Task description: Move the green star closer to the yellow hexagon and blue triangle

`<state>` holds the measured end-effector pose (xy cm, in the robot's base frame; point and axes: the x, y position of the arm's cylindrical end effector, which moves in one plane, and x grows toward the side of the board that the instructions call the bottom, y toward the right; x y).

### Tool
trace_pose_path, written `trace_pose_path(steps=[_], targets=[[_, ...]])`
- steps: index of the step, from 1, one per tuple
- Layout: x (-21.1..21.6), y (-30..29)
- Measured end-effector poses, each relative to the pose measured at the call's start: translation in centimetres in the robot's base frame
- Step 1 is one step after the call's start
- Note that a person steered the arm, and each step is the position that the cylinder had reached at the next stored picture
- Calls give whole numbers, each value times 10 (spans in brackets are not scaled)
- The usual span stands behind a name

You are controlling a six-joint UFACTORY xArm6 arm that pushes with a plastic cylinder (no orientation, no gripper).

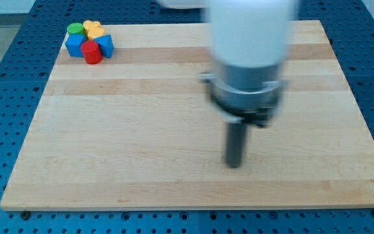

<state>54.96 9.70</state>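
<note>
Several small blocks sit packed together at the board's top left corner. A green block [75, 28] is at the cluster's top left, touching a yellow block [93, 28] on its right. Below them are a blue block [76, 44], a red block [92, 52] and a second blue block [105, 44]. Their exact shapes are too small to make out. My tip [234, 165] is moving over the board right of centre, far to the right of and below the cluster, touching no block.
The wooden board [174, 130] lies on a blue perforated table [5, 78]. The arm's white and grey body [249, 58] hangs over the board's upper right part and hides the surface behind it.
</note>
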Motion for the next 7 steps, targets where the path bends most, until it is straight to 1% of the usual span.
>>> trace_pose_path(steps=[1, 2, 3, 4, 6, 7], targets=[[-48, 48], [-85, 64], [-94, 49], [-126, 21], [-133, -48], [-133, -65]])
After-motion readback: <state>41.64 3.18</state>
